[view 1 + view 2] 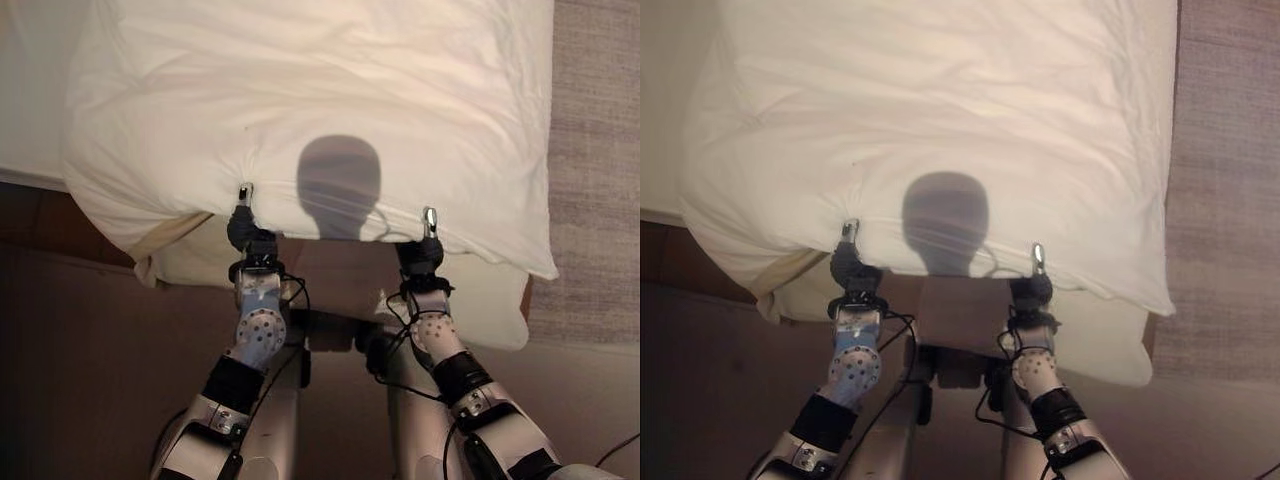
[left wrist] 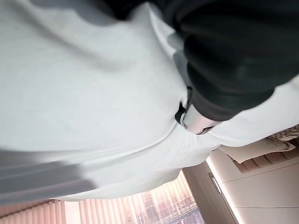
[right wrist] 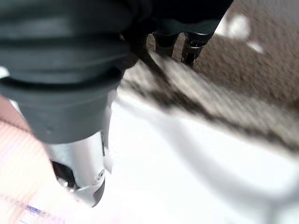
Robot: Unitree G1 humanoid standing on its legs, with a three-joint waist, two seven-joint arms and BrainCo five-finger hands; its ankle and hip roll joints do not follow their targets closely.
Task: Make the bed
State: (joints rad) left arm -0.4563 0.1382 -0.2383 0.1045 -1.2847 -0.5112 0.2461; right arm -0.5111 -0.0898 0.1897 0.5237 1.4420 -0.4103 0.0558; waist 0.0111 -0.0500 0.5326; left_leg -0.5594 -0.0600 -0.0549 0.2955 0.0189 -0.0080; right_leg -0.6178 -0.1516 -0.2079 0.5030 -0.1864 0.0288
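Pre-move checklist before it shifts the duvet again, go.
1. Left hand on the near edge of the white duvet: ok, thumb on top of the cloth, fabric puckered around it.
2. Right hand on the same edge: ok, thumb on top.
3. Fingers under the duvet closed on it: cannot tell, they are hidden beneath the cloth.
4. Both hands level along the edge: ok, roughly side by side, apart.
5. Duvet's far part resting on the bed: ok; the near edge overhangs the mattress below.
6. Right corner clear of the carpet: ok, it sticks out past the mattress but stays lifted.
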